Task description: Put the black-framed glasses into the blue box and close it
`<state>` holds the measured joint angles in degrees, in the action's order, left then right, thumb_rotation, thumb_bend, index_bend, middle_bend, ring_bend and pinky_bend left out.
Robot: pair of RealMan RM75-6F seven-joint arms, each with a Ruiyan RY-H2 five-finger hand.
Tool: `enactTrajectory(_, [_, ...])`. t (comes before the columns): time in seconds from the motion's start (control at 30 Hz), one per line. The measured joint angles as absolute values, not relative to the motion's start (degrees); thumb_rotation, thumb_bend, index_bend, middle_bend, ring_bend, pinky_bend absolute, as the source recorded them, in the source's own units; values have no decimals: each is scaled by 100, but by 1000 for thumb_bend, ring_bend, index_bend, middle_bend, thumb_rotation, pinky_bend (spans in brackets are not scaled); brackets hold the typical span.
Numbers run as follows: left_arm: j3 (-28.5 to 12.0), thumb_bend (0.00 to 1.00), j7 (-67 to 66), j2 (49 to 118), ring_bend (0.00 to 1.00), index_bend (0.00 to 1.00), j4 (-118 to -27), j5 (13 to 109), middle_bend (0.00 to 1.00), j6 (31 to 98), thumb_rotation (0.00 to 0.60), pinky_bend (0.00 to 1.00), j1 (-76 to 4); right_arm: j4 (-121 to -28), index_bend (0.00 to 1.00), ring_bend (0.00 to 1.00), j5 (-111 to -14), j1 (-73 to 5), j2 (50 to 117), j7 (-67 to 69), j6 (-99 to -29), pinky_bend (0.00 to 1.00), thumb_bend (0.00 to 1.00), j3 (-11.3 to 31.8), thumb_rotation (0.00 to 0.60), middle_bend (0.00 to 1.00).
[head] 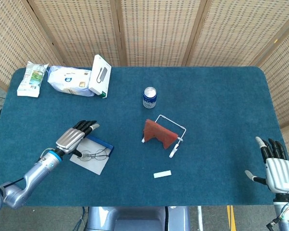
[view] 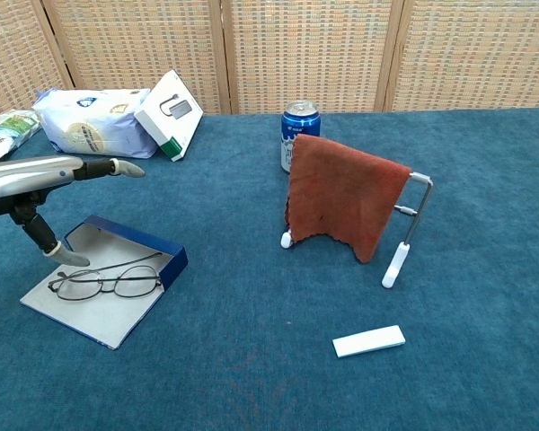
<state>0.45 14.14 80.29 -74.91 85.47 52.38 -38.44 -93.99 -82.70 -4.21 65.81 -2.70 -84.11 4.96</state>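
Observation:
The black-framed glasses (head: pixel 94 155) (view: pixel 105 283) lie inside the open blue box (head: pixel 102 143) (view: pixel 140 240), whose grey lid (view: pixel 97 316) lies flat toward the table's front. My left hand (head: pixel 74 136) (view: pixel 45 173) hovers flat over the box's left end, fingers stretched out and holding nothing, thumb (view: pixel 61 254) hanging down by the box's left rim. My right hand (head: pixel 279 171) rests open at the table's front right corner, far from the box, seen only in the head view.
A rust-red cloth (head: pixel 160 134) (view: pixel 341 202) hangs on a white wire rack (view: pixel 408 232) mid-table, with a blue can (head: pixel 150 97) (view: pixel 299 127) behind it. A white strip (head: pixel 162 174) (view: pixel 368 341) lies near the front. Packets and a white box (head: pixel 100 75) (view: pixel 168 113) sit at the back left.

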Motion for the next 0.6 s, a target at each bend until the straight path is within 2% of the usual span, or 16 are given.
enactTrajectory(0.6, [39,71,1026,8428,0,0,-7130,8582,0,5312,600,0,-3832,-9399,0,0,-8283,-419,6570,-233,-8407,0,126,489,600,157])
